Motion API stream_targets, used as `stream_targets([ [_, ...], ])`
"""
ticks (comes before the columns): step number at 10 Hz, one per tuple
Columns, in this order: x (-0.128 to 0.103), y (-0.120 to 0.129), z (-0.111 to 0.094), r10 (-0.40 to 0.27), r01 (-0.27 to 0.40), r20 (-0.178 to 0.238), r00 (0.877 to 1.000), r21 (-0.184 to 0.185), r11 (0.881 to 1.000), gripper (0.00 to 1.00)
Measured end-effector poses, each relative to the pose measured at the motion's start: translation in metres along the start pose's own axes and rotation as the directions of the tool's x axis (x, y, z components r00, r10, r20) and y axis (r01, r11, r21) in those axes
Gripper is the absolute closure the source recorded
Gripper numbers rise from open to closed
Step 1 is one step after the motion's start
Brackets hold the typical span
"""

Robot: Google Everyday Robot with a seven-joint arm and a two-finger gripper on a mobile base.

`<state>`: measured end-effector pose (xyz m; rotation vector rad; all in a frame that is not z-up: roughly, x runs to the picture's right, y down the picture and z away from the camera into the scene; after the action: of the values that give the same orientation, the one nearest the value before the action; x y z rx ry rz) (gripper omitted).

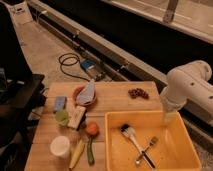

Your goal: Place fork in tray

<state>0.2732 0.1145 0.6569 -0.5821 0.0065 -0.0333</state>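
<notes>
The tray is a big yellow bin [107,145] at the front right of the wooden table. The silvery fork [149,148] lies on its floor, tines pointing to the far right. The dark end of a white-handled brush [131,137] crosses it. My gripper [167,117] hangs from the white arm [187,87] over the bin's far right corner, above and well away from the fork. Nothing is seen in it.
Left of the bin are an orange fruit [91,129], a green vegetable [90,151], a banana [77,153], a white cup [60,146], a white block [76,117], a blue sponge [60,103] and an orange-brown bowl [78,92] holding a grey cloth. Dark red grapes lie behind the bin.
</notes>
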Motion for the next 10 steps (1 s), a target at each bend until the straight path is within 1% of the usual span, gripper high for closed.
stream_targets([
  [1,-0.003,0.013,0.012,-0.020,0.020,0.005,1.000,-0.030,0.999,0.35],
  [3,-0.007,0.031,0.033,-0.052,0.053,0.017,0.999,-0.072,0.996,0.35],
  [4,-0.011,0.054,0.051,-0.095,0.098,0.035,0.995,-0.101,0.990,0.35],
  [5,-0.017,0.077,0.059,-0.151,0.157,0.053,0.987,-0.120,0.980,0.35],
  [6,-0.023,0.097,0.062,-0.220,0.228,0.076,0.972,-0.121,0.966,0.35],
  [7,-0.026,0.114,0.064,-0.271,0.281,0.092,0.958,-0.121,0.952,0.35],
  [8,-0.029,0.122,0.065,-0.301,0.312,0.102,0.948,-0.118,0.943,0.35],
  [9,-0.031,0.124,0.066,-0.315,0.326,0.103,0.943,-0.117,0.938,0.35],
  [10,-0.030,0.123,0.065,-0.313,0.324,0.103,0.944,-0.116,0.939,0.35],
])
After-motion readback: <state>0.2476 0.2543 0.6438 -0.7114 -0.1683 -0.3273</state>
